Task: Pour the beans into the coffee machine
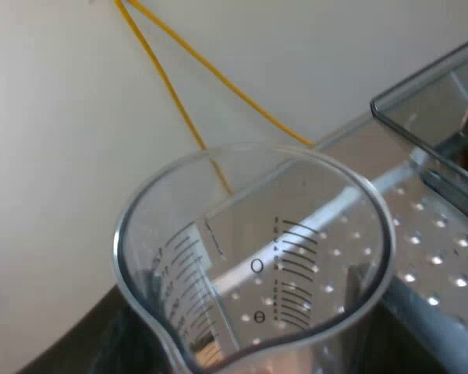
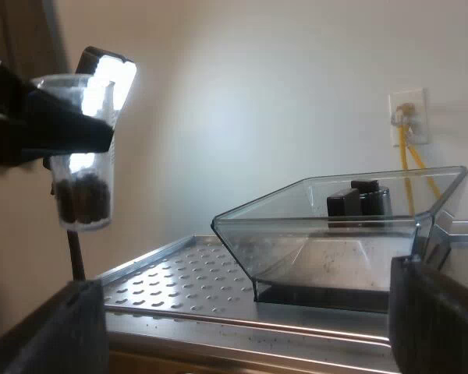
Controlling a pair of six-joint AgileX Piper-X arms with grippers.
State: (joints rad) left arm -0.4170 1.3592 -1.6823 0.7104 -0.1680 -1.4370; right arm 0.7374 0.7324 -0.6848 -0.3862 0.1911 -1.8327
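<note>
Coffee beans (image 2: 82,199): a dark heap at the bottom of the clear measuring glass (image 2: 83,167), which hangs about upright in the air, near the edge of the espresso machine (image 2: 179,319) and well apart from the bean hopper (image 2: 335,234). The glass, w/ printed graduation marks and a pouring lip, sits in the left gripper (image 2: 79,132), whose black fingers are clamped on its upper wall from both sides. From the left wrist the glass mouth is seen close up, w/ the machine's perforated top (image 1: 437,257) showing through and past it, and a corner of the hopper beyond. Hopper: clear, wedge-shaped, w/ a dark fitting inside and dark specks on its floor; it stands on the perforated top. Right gripper (image 2: 246,312): low at the machine's side, facing the hopper, fingers wide apart, nothing betw. them. Background: pale wall (image 2: 257,93), a wall socket (image 2: 408,117), and yellow cables (image 2: 409,167) running down from it.
</note>
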